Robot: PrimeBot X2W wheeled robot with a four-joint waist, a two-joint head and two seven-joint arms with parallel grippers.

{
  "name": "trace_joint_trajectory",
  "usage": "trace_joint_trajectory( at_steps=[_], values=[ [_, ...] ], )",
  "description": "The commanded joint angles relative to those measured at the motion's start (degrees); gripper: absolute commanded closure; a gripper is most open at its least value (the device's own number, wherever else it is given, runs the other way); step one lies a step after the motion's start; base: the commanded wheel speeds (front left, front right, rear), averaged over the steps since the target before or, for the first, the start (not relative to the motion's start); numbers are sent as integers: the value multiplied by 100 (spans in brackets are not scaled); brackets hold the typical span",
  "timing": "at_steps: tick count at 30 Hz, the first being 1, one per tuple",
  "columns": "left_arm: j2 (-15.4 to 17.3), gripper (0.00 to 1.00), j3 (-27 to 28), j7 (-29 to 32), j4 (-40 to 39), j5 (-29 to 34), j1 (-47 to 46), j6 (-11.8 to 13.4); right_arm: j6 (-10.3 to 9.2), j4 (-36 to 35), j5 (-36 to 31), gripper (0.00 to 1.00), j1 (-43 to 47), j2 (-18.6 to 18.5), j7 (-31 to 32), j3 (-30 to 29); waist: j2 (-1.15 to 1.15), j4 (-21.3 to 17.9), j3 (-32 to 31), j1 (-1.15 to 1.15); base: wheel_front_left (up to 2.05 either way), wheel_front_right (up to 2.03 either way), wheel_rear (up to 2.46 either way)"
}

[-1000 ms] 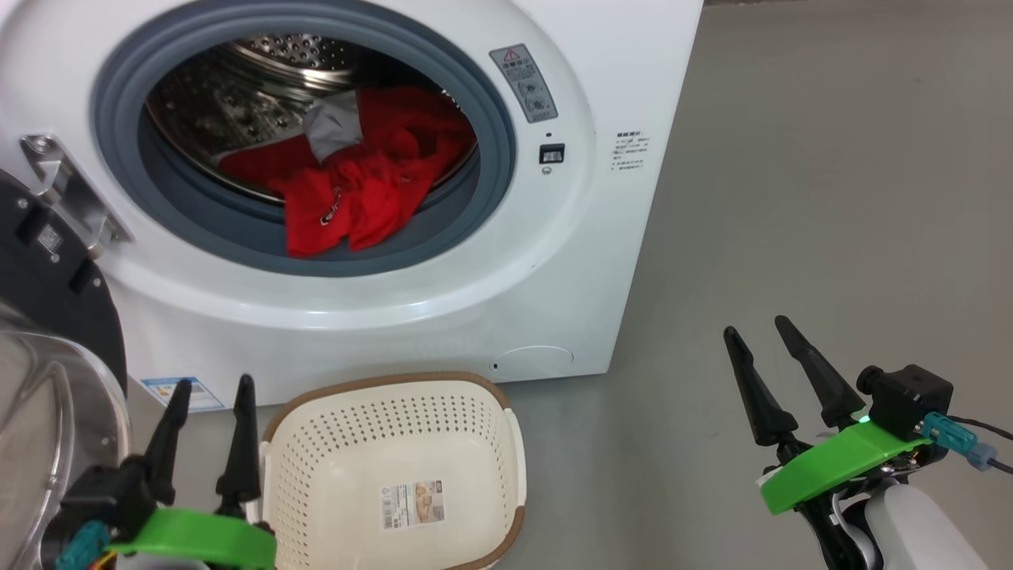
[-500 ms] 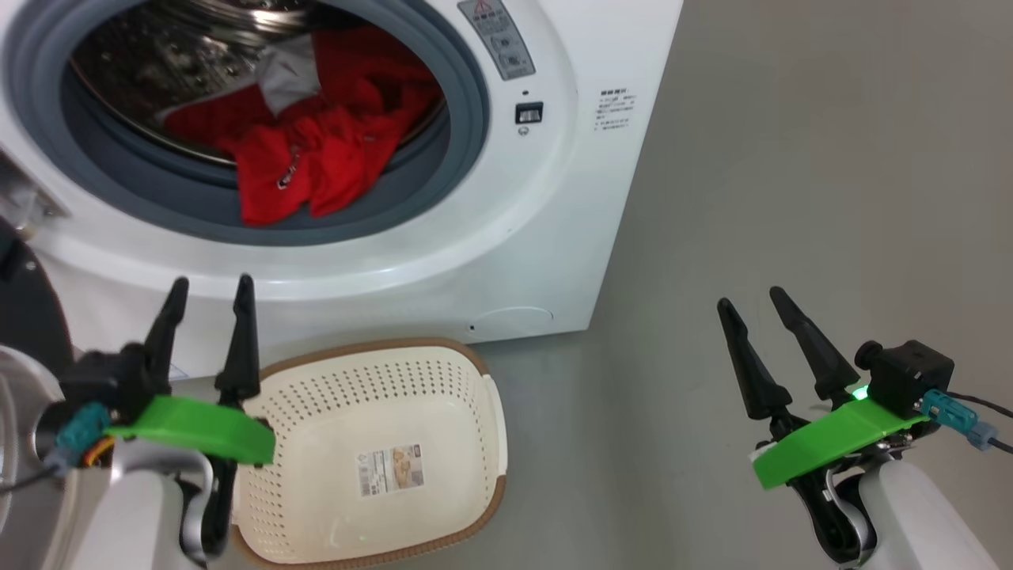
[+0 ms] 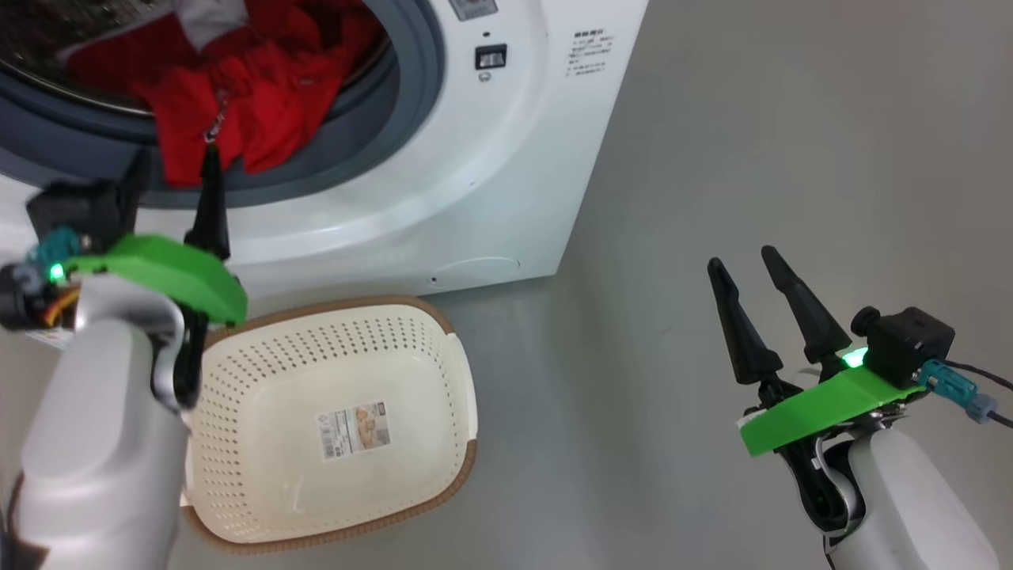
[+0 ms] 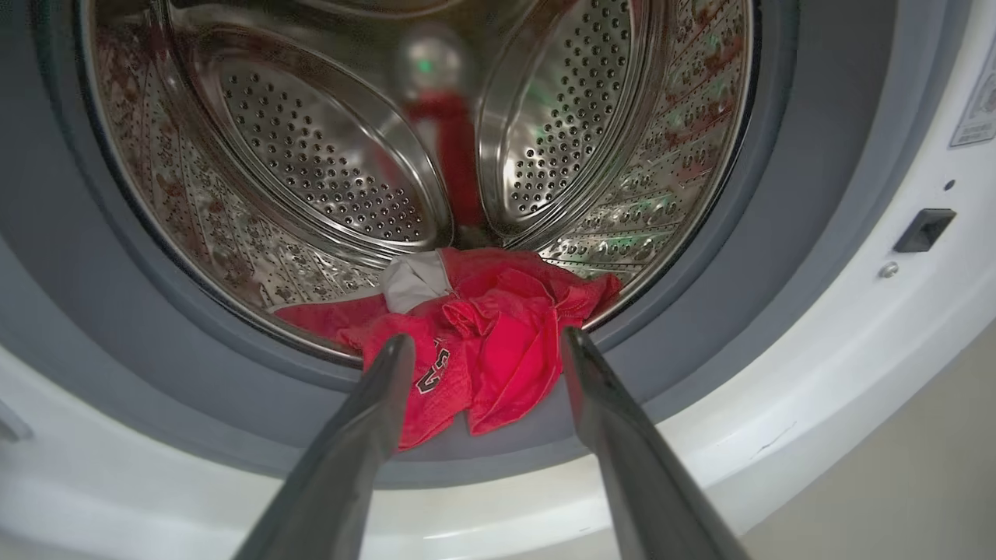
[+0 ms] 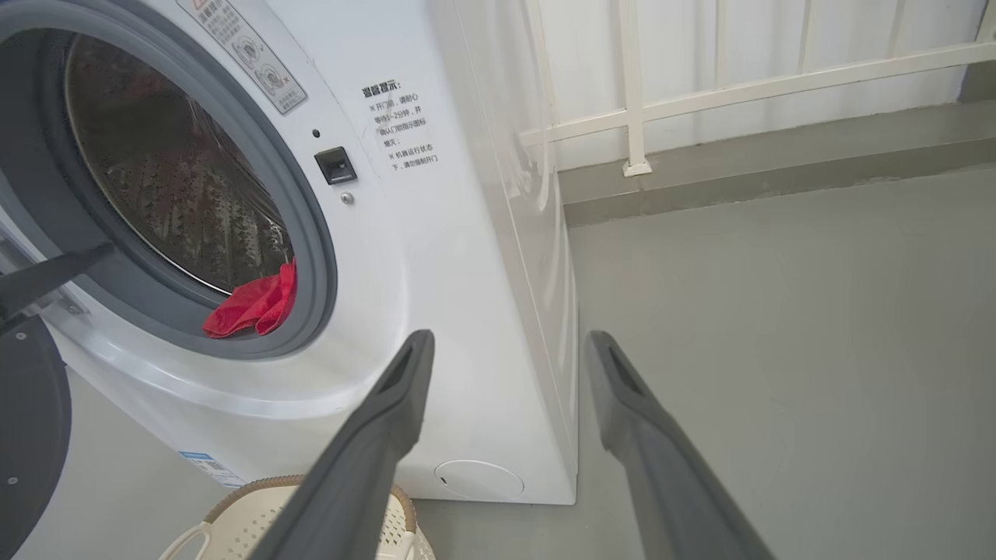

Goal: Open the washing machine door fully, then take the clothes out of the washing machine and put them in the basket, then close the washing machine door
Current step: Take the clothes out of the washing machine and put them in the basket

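Observation:
The washing machine (image 3: 506, 158) stands with its round mouth uncovered. The washing machine door (image 5: 27, 420) hangs swung out at the left, only its black edge in sight. The clothes (image 4: 498, 319), red jerseys with a small grey piece (image 4: 412, 280), lie heaped at the drum's front lip (image 3: 237, 95). My left gripper (image 4: 486, 338) is open just in front of the grey rubber ring, its fingers framing the heap without touching it (image 3: 176, 154). The basket (image 3: 443, 483) sits on the floor below the mouth, with nothing in it but its label sticker. My right gripper (image 3: 744, 260) hangs open over bare floor to the right.
The machine's white right side (image 5: 537, 257) is close to my right gripper (image 5: 510, 338). A white railing (image 5: 638, 101) and a low kerb run along the back. Grey floor (image 3: 791, 119) spreads to the right of the machine.
The head camera has swung, so the machine and basket sit further left. My left gripper has reached forward from beside the basket to the drum's mouth. The right gripper has barely moved.

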Motion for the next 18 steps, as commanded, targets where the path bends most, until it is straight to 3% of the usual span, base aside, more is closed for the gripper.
trace_joint_trajectory(
  at_steps=[1, 18],
  values=[
    [237, 0, 116, 37, 32, 124, -351, 78, 37, -159, -82, 0, -80, 32, -69, 110, 0, -121, 183, 0, 0, 0, 0],
    [403, 0, -94, 417, 2158, 405, -2479, 376, 37, -268, -142, 0, -419, 270, -69, 69, 0, -477, 1074, 0, 0, 0, 0]
  ],
)
